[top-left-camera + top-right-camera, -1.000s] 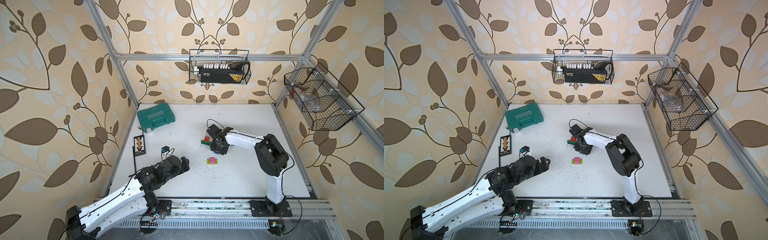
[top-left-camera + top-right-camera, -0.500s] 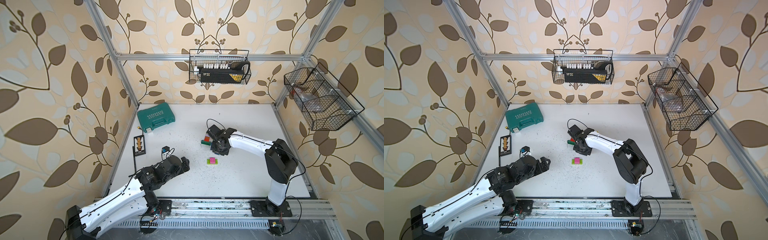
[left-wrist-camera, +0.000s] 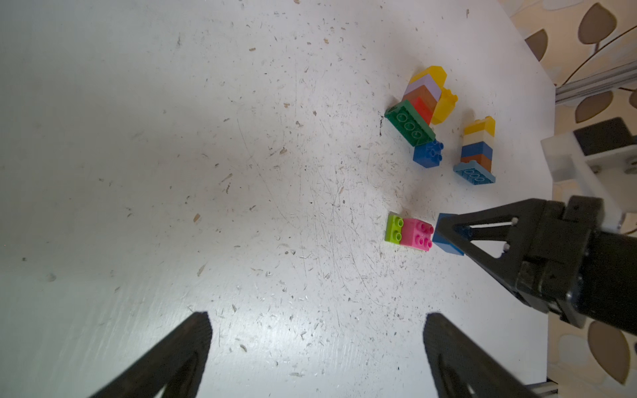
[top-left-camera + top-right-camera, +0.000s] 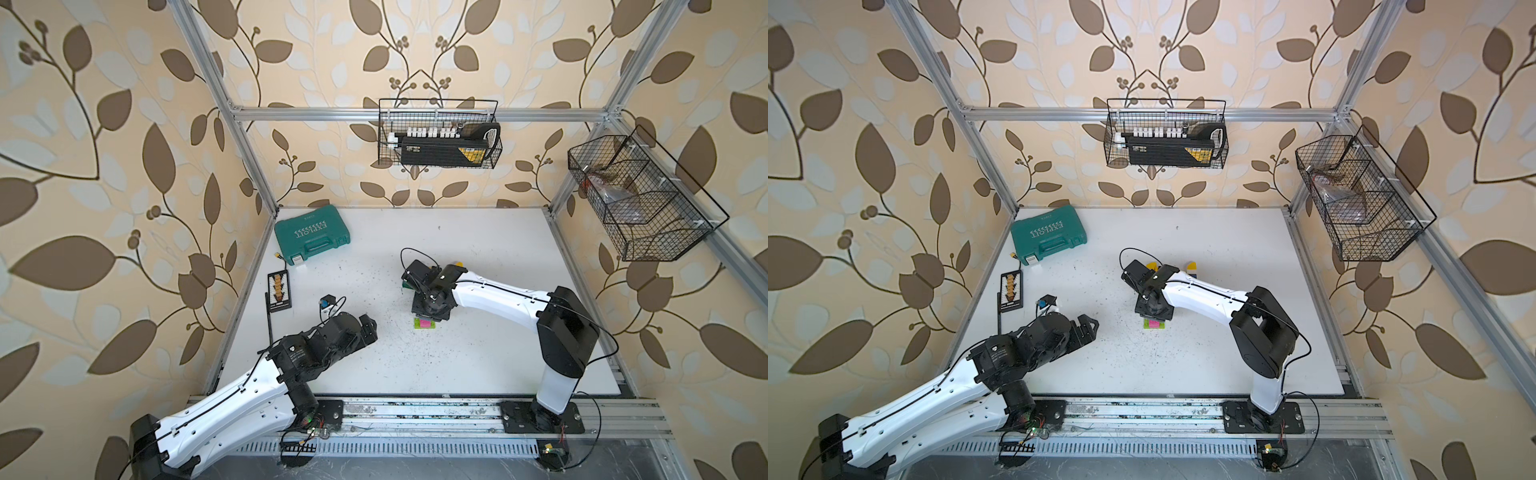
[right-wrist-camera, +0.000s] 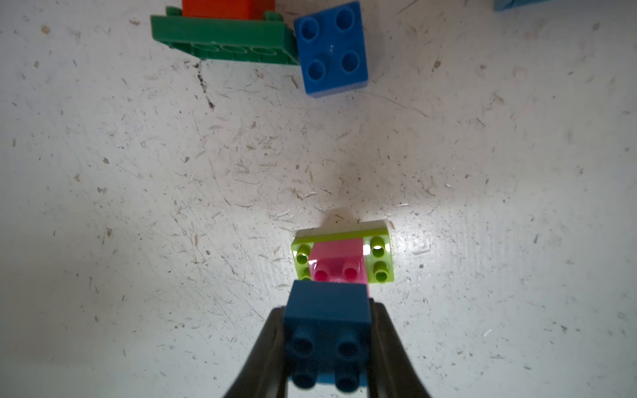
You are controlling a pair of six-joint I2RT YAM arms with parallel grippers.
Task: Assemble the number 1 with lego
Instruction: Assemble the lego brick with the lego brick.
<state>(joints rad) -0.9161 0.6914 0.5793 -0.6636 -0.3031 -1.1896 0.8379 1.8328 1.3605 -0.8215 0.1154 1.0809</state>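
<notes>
A robot lab's test cell is being looked at: a white left arm [image 4: 232, 407] and a right arm [image 4: 498, 295] are being carried on a bolted metal rail [image 4: 415, 409]. The scuffed table [image 4: 478, 365] is being boxed in by aluminium framing [image 4: 415, 113] and leaf-print panels [image 4: 104, 166], while a tool case [image 4: 311, 235] and a hanging wire basket [image 4: 438, 133] are being kept close.

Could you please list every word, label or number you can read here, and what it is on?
"EXPLOIT", upside down in both top views, on the teal case lid.
Black card: print too small to read.
Yellow label in the back wire basket: blurred.
</notes>
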